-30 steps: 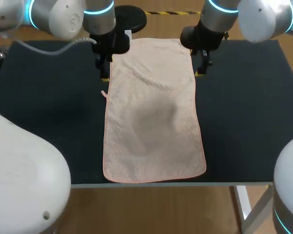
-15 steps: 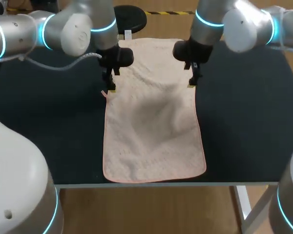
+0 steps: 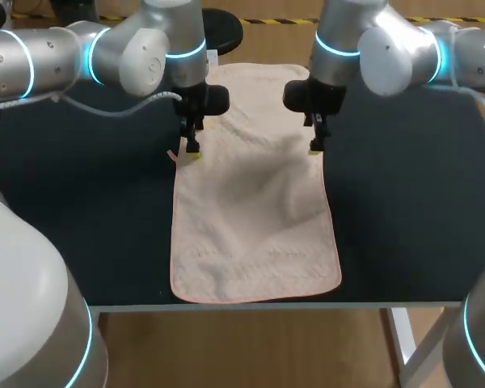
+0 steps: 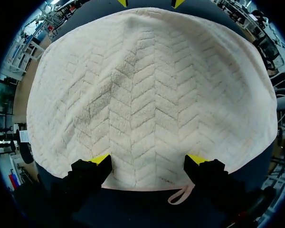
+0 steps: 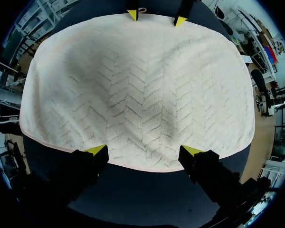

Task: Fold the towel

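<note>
Two tools hung low over one pale pink towel that lay spread flat on a dark counter. The left tool stood at one long hem of the towel. The right tool stood straight across from it at the opposite hem, with the full width of the cloth between them.

In the left wrist view, the left tool's two yellow-tipped fingers were spread wide apart. The hem ran across the gap between them and they gripped nothing. A small hanging loop stuck out from the hem just beside one finger. The rest of the towel, woven in a zigzag pattern, stretched away ahead of the tool.

In the right wrist view, the right tool's fingertips were parted just as widely over its own hem and also held nothing. Ahead of that tool the cloth rose in a soft, shadowed wrinkle near its middle. The other tool's yellow tips showed at the far hem.
</note>
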`<state>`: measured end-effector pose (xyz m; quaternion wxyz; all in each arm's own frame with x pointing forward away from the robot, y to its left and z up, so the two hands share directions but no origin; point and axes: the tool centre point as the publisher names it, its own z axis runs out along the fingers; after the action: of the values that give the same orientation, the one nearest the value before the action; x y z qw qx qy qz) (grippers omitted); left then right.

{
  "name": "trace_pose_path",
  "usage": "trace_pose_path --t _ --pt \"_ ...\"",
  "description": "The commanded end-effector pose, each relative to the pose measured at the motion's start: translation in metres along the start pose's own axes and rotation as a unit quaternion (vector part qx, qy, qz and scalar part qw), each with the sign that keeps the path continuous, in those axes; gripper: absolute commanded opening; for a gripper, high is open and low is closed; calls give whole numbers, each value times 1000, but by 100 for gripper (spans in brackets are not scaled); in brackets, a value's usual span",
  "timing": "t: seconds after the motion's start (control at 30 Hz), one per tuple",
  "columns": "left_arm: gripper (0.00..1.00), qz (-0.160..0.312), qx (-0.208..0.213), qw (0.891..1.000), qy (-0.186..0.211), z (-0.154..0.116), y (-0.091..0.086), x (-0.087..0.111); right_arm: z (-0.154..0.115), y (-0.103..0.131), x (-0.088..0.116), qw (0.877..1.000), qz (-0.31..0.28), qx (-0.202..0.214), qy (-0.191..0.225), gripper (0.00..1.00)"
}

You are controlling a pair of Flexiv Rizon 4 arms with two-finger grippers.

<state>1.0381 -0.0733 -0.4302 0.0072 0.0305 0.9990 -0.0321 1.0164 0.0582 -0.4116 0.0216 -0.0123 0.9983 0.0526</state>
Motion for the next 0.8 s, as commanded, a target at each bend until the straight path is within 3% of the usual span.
trace_pose_path --t 0.03,0.7,0.73,0.77,0.8 --pt "100 -4 -2 1000 -2 2 0 0 14 2 -11 1000 1 0 11 100" --pt "100 -7 -5 1000 1 7 -1 1 34 -3 -12 999 9 -1 30 100" --pt "100 -7 -5 1000 1 7 0 1 34 -3 -12 999 9 -1 31 94" --pt "100 -7 -5 1000 0 7 0 1 35 -3 -12 1000 9 0 30 67" --pt "67 -7 -5 1000 0 7 0 1 35 -4 -11 1000 10 1 30 43"
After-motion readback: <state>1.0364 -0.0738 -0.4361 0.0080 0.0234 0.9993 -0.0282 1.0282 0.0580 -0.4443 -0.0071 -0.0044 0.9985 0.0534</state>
